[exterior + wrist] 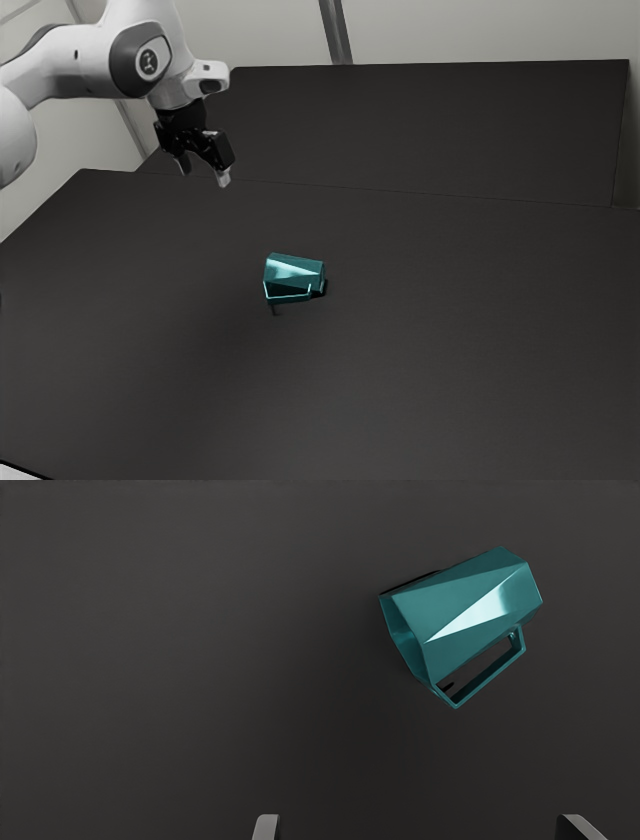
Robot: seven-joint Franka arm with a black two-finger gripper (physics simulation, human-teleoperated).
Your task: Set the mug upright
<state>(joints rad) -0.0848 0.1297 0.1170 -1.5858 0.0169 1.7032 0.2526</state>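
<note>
The teal, faceted mug (296, 272) with a glossy surface lies on its side on the dark grey, matte table (450, 350); it is not upright. Its teal, angular handle (487, 677) runs along the side of the mug nearer the fingertips in the wrist view, and its open mouth (406, 640) faces sideways, not up. One long facet (480, 612) of the mug catches a pale, bright reflection, and small black shadows lie on the table close against the mug

The black two-finger gripper (204, 177) with light grey tips hangs in the air, above the level of the mug and off toward the exterior view's left of it, well apart from it. Its fingers (266, 827) stand wide apart, with nothing clamped between them. In the wrist view the mug lies out beyond the fingertips, nearer the line of one finger than that of the other, and neither touches it

The white and dark grey arm (95, 60) comes in from the exterior view's upper left of the mug. Beyond the mug, past a thin seam, is a broad dark grey panel (430, 130), and farther beyond the mug stands a pale wall (480, 30) with a grey upright strip (336, 30)
</note>
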